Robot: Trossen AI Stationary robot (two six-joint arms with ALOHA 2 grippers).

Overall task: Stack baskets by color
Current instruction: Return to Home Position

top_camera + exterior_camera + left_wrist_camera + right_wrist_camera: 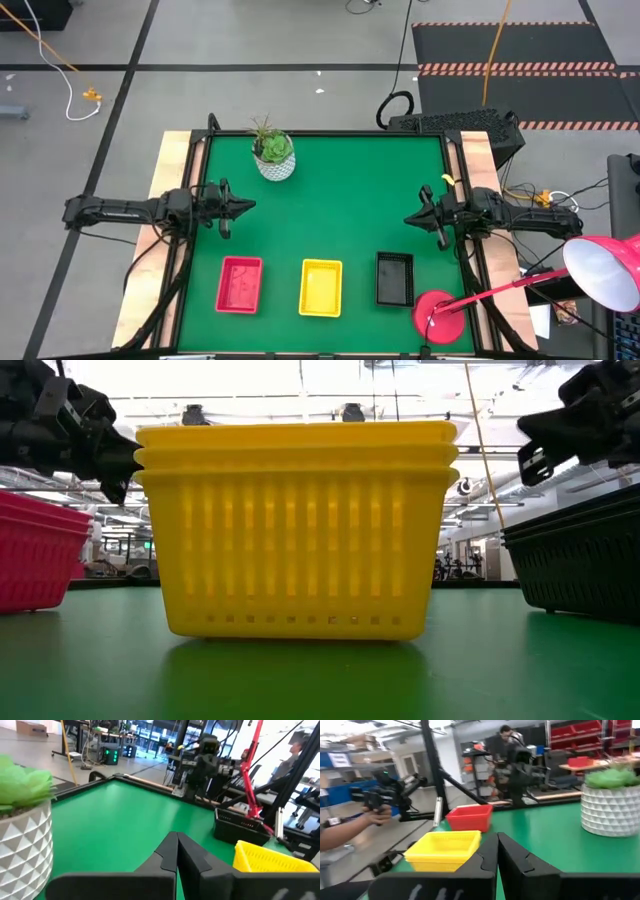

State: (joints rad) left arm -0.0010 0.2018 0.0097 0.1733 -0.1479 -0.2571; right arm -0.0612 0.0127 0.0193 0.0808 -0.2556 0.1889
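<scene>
Three basket stacks stand in a row near the table's front edge: red (240, 284) at the left, yellow (321, 287) in the middle, black (394, 277) at the right. The low view shows the yellow stack (295, 525) of three nested baskets resting on its base, with the red stack (40, 550) and the black stack (580, 555) beside it. My left gripper (250, 205) hangs shut over the table's left side, pointing level toward the middle. My right gripper (408, 217) hangs shut over the right side, facing it. Both are clear of the baskets.
A white plant pot (275, 160) with a green plant stands at the table's far left. A red lamp base (438, 316) sits at the near right corner, its shade (605, 270) off the table's right. A person's hand (372, 815) shows beyond the table's near edge.
</scene>
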